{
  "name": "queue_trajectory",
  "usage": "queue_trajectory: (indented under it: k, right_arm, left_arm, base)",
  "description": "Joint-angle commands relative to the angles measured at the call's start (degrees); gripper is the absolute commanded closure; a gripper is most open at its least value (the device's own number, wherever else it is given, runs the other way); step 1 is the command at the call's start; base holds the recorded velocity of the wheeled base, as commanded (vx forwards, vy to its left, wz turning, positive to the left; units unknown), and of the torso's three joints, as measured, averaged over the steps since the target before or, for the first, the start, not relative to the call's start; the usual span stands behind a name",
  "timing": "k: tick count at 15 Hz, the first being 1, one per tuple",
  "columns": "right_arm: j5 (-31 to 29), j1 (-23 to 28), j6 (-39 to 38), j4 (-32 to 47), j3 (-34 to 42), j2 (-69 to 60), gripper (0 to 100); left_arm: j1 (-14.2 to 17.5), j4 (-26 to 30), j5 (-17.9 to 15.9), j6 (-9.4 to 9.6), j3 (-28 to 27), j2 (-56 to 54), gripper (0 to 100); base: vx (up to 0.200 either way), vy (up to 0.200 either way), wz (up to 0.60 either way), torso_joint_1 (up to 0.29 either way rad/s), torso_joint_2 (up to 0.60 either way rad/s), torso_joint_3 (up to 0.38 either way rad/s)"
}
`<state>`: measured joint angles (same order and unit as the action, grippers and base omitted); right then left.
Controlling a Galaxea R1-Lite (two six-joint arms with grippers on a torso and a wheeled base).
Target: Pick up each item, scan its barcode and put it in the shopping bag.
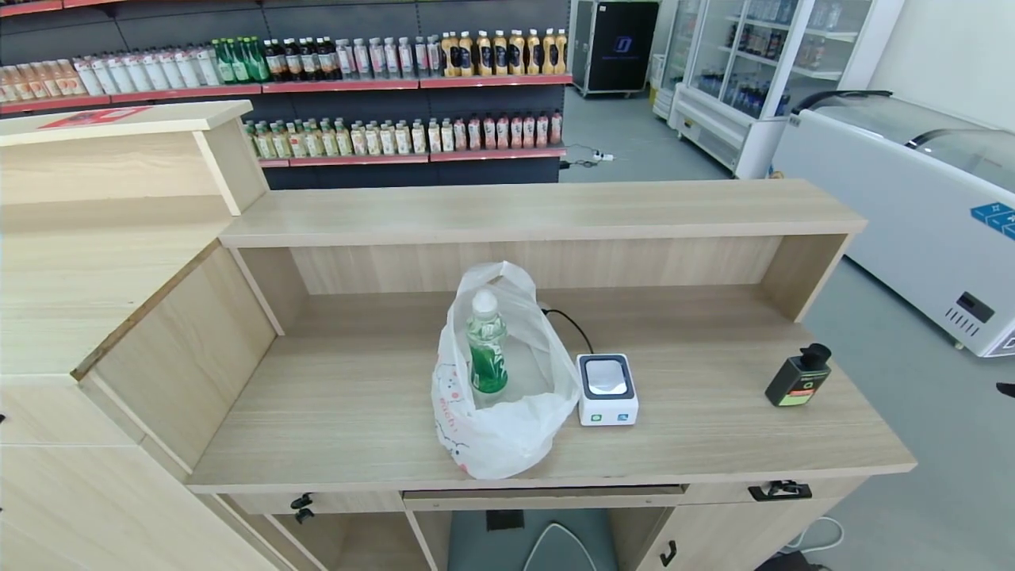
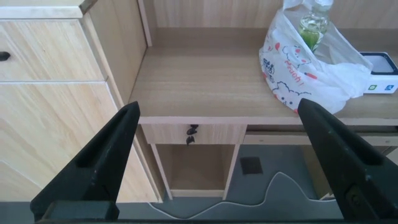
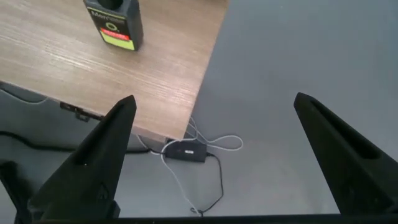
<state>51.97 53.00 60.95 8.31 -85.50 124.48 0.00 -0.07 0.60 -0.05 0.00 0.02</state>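
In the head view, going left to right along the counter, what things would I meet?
shopping bag → barcode scanner → dark bottle

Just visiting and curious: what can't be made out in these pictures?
The green bottle: base hidden behind the shopping bag, head view.
The dark bottle: top cut off by the right wrist view's edge; label too small, head view.
The scanner: cut off at the left wrist view's edge.
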Motion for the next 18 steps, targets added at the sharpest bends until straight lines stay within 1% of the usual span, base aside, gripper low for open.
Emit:
queue_trajectory:
  k: [1, 4, 5, 7, 10, 14, 18]
  right_arm:
    - [0.15, -3.17, -0.57, -0.05, -4.06, 2.96, 0]
    - [-0.2, -6.07, 2.5, 0.04, -5.11, 5.51, 0]
    - [-0.38, -6.86, 6.37, 0.21, -4.93, 6.83, 0]
    - [-0.46, -7.57, 10.24, 0.39, -4.76, 8.06, 0]
    - [-0.46, -8.36, 11.47, 0.48, -4.93, 9.2, 0]
    - [-0.46, -10.03, 12.79, 0.3, -7.13, 12.02, 0]
    - [-0.46, -13.37, 13.05, 0.04, -10.65, 15.36, 0]
  left_arm:
    - [0.0, -0.01, 0.02, -0.04, 0.0, -0.02, 0]
    - [0.0, -0.01, 0.02, 0.05, 0.0, -0.02, 0]
    - [0.0, 0.07, 0.02, -0.04, 0.0, -0.02, 0]
    - [0.0, -0.01, 0.02, 0.05, 0.0, -0.02, 0]
    - [0.0, -0.01, 0.02, 0.05, 0.0, -0.02, 0]
    - [0.0, 0.07, 0.02, -0.04, 0.0, -0.02, 0]
    - [0.0, -0.01, 0.02, -0.04, 0.0, -0.02, 0]
  base:
    - [0.0, 0.0, 0.0, 0.0, 0.0, 0.0]
    - [0.0, 0.0, 0.0, 0.0, 0.0, 0.0]
    - [0.0, 0.0, 0.0, 0.0, 0.0, 0.0]
    - [0.0, 0.0, 0.0, 0.0, 0.0, 0.0]
    - [0.0, 0.0, 0.0, 0.0, 0.0, 0.0]
    - [0.0, 0.0, 0.0, 0.0, 0.0, 0.0]
    - [0.0, 0.0, 0.0, 0.0, 0.0, 0.0]
